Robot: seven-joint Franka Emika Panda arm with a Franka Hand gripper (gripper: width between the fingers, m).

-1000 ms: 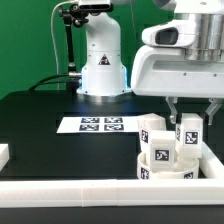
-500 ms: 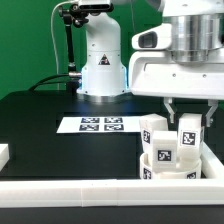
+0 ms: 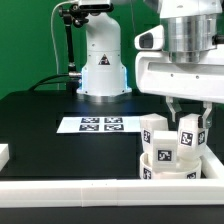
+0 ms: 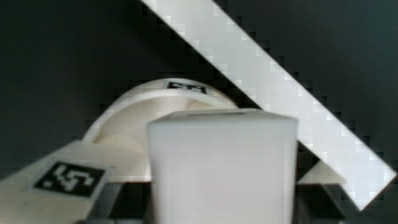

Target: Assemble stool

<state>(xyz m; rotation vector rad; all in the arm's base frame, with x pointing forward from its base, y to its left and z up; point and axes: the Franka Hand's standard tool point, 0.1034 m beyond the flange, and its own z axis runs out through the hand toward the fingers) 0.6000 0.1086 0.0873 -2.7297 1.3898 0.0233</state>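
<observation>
My gripper [image 3: 188, 120] is shut on a white block stool leg [image 3: 187, 137] and holds it upright, slightly tilted, set in the round white seat [image 3: 166, 166] at the exterior view's right. In the wrist view the held leg [image 4: 222, 165] fills the middle between my dark fingers [image 4: 121, 200]. The seat [image 4: 128, 135] with its tags lies right behind it. Two other white legs stand in the seat, toward the exterior view's left.
The marker board [image 3: 100, 124] lies flat in the middle of the black table. A long white border rail [image 3: 70, 186] runs along the near edge, and one crosses the wrist view [image 4: 267, 70]. The arm's white base [image 3: 101, 65] stands at the back.
The wrist has turned a lot and the held leg has tilted. The seat and the other legs have not moved.
</observation>
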